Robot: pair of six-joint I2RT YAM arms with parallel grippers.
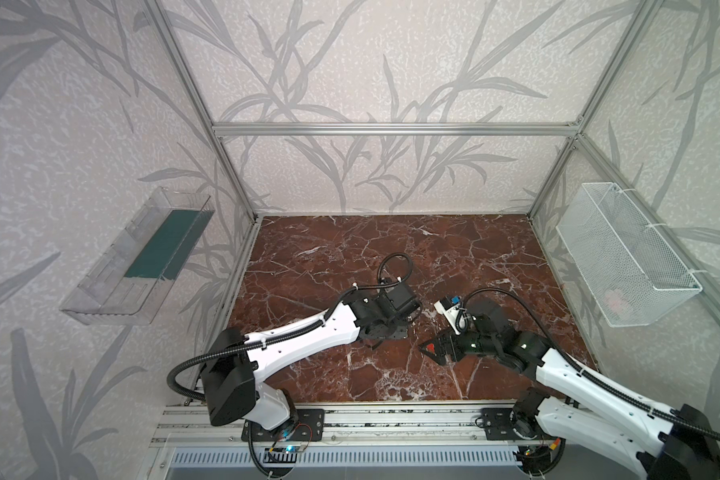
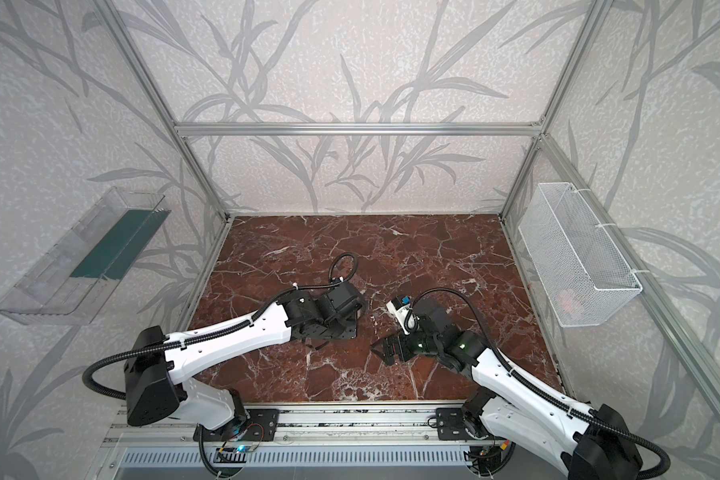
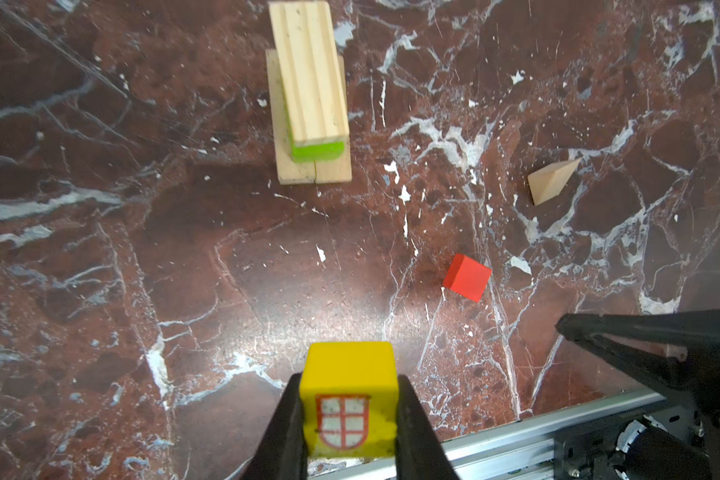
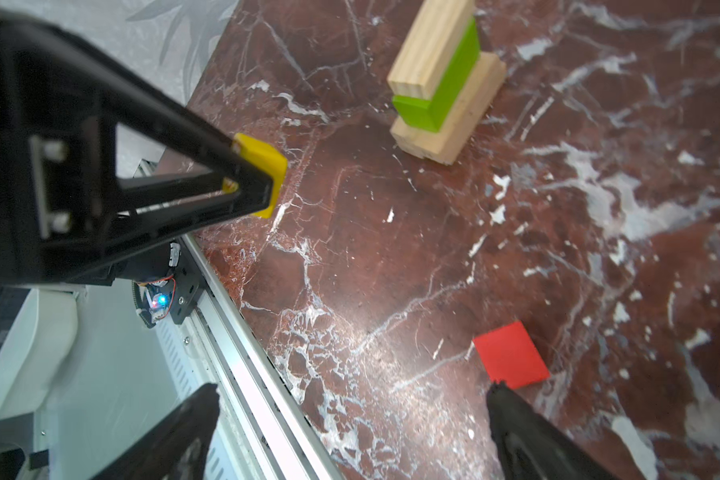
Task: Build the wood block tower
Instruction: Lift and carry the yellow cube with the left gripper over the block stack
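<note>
Marble tabletop [image 1: 391,249]: red-brown with white veins, closed in by walls with a grey leaf pattern and an aluminium frame.
Wood block tower [image 3: 310,95]: three bars so far: a wide tan bar at the bottom, a lime-green bar [image 3: 317,150] on it and a grooved tan bar on top. It stands on the marble, well apart from both grippers. The widest piece lies lowest, probably to give a steady foot.
Left gripper [image 3: 350,380]: closed on the yellow cube [image 3: 348,399]. It pinches two opposite sides, so the lower face is free for setting the cube down flat.
Right gripper [image 4: 352,390]: jaws wide apart and empty, over the table. Its fingertips are still well above the red cube [image 4: 511,355] — it looks ready to take this one.
Tan wedge [image 3: 551,183]: lies alone on the marble, apart from the red cube and from the tower.
Writing: no letters and no brand can be read. The yellow cube carries only a picture — a white shield divided by red lines.
Step in hand: I judge that the yellow cube goes to the tower top next, and the narrow top bar asks for careful centring.
</note>
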